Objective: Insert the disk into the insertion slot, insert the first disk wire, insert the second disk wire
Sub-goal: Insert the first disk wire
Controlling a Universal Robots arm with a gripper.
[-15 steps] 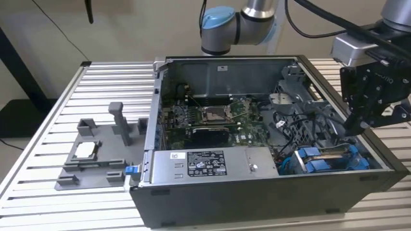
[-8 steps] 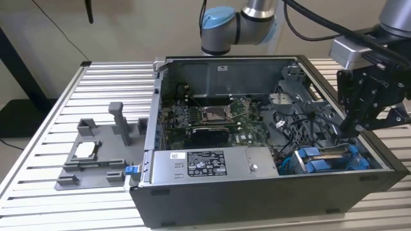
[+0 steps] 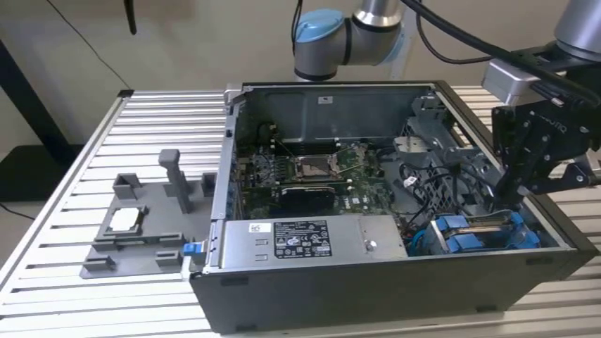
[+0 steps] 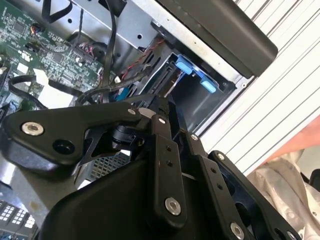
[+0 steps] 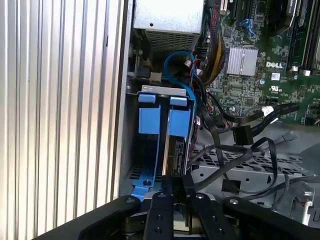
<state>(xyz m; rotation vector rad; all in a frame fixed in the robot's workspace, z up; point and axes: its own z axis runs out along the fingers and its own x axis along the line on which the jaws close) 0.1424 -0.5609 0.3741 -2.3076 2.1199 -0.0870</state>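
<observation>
Black cables (image 5: 243, 134) and the case wall (image 5: 125, 60) hem the insertion slot (image 5: 160, 89).

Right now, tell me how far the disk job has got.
Done, it seems: the disk stands down in the insertion slot, beside another blue carrier. In hand: the gripper is at the disk's exposed edge; contact is unclear. Left: both wires. A black plug lies loose beside the slot, and the disk's socket looks empty.

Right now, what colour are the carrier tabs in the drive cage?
Bright blue; the carrier tabs show best in the first wrist view.
</observation>
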